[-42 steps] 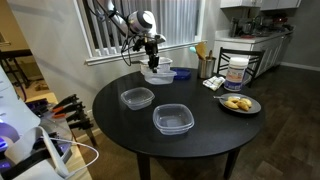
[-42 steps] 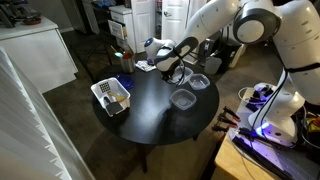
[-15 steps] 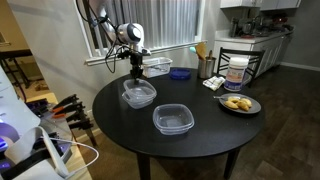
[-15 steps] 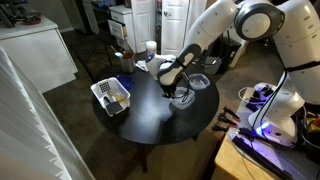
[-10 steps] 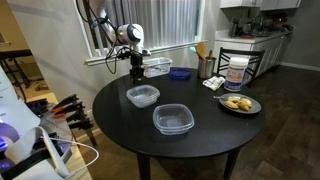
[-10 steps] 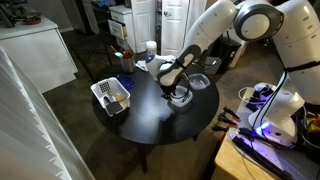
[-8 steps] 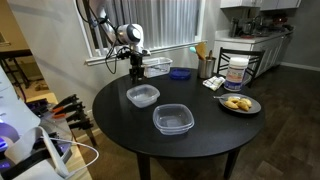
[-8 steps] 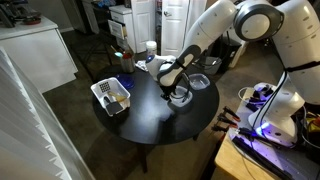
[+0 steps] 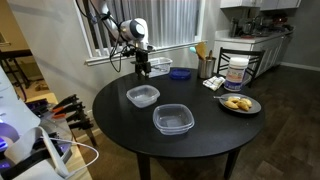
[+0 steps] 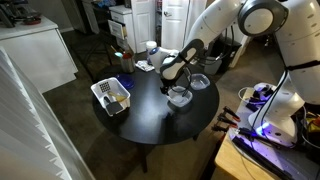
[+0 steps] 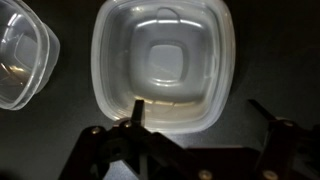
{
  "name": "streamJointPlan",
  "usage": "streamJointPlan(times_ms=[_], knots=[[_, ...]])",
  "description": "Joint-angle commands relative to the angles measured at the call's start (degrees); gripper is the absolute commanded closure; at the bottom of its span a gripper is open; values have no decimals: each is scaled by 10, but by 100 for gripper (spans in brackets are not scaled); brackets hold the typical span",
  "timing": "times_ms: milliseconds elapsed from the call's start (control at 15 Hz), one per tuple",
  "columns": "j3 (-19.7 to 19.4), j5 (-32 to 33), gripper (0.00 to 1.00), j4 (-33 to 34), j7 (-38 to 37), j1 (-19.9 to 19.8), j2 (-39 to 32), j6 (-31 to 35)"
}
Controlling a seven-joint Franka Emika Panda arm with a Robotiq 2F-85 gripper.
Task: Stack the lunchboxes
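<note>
Clear lunchbox (image 9: 142,96) on a round black table (image 9: 200,150), gripper (image 9: 144,70) hovering above its far side.
In the wrist view it lies straight below the jaws, which stand apart and empty (nearly square, so no long axis to favour). A second lunchbox (image 9: 172,119) sits nearer and right, not touching. A far tub's (image 9: 237,70) label is too small to read.

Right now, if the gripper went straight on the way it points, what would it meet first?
Probably the clear, rounded-rectangular plastic lunchbox directly below the open gripper, though the gap is hard to judge.
</note>
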State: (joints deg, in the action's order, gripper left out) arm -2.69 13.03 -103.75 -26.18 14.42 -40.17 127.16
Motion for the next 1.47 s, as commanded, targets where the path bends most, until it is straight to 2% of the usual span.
streamJointPlan(times_ms=[0, 267, 533, 667, 1067, 1400], knots=[[6, -60, 0, -58, 44, -69, 34, 109], [2, -151, 0, -67, 61, -141, -6, 207], [0, -210, 0, -60, 75, -184, -37, 212], [-12, -210, 0, -57, 68, -183, -38, 196], [-87, -165, 0, -83, 39, -137, 9, 189], [-97, -182, 0, -87, 54, -164, -21, 222]])
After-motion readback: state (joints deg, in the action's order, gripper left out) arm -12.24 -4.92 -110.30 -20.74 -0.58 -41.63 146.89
